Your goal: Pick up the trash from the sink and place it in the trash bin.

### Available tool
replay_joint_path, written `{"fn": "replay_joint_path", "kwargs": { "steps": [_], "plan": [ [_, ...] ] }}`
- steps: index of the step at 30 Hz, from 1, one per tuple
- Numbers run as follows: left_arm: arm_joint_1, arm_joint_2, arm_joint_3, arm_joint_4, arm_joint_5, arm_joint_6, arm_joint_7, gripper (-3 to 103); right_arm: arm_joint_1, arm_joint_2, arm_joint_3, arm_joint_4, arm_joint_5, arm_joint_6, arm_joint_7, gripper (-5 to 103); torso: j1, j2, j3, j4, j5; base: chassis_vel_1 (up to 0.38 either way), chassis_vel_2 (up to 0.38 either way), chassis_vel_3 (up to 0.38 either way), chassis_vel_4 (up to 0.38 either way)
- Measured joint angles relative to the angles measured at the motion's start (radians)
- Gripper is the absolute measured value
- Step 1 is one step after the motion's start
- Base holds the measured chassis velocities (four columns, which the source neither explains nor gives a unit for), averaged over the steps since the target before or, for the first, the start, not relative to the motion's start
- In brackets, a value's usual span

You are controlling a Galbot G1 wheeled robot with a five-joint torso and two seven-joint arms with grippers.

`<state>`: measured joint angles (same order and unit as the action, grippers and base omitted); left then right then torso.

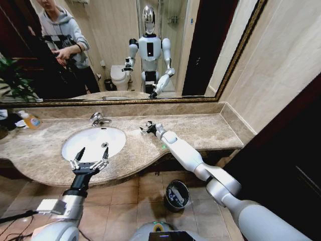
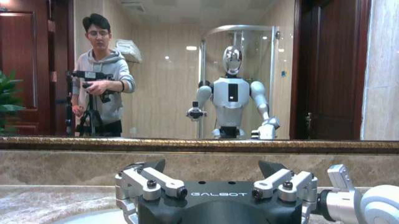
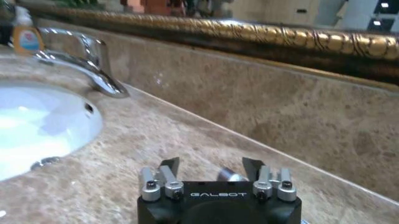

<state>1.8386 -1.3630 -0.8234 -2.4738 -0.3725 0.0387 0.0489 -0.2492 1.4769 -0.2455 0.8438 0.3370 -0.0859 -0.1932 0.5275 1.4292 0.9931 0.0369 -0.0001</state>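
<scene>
Sink (image 1: 95, 142) — white oval basin in veined beige marble, left of centre in the head view.
Left gripper (image 1: 92, 152) hovers at its near rim, black fingers spread wide. Right gripper (image 1: 147, 128) sits low on the countertop (image 1: 210, 131) at centre, fingers parted around something small and silvery. Trash bin (image 1: 176, 195) — round, black, shiny-rimmed — stands on the tiled floor, lower centre.

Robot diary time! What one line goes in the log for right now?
left claw: open, over sink front rim | right claw: open, low over countertop right of sink | trash bin: on floor
</scene>
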Motion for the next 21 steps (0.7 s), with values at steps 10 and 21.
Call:
{"fn": "replay_joint_path", "kwargs": {
  "steps": [10,21],
  "plan": [
    [0.000,0.000,0.000,0.000,0.000,0.000,0.000,100,0.008,-0.029,-0.001,-0.025,-0.015,-0.027,0.009,32,0.000,0.000,0.000,0.0000,0.0001,0.000,0.000,0.000,0.000],
    [0.000,0.000,0.000,0.000,0.000,0.000,0.000,100,-0.024,-0.064,0.003,0.035,0.002,-0.037,0.017,15,0.000,0.000,0.000,0.0000,0.0001,0.000,0.000,0.000,0.000]
  ]
}}
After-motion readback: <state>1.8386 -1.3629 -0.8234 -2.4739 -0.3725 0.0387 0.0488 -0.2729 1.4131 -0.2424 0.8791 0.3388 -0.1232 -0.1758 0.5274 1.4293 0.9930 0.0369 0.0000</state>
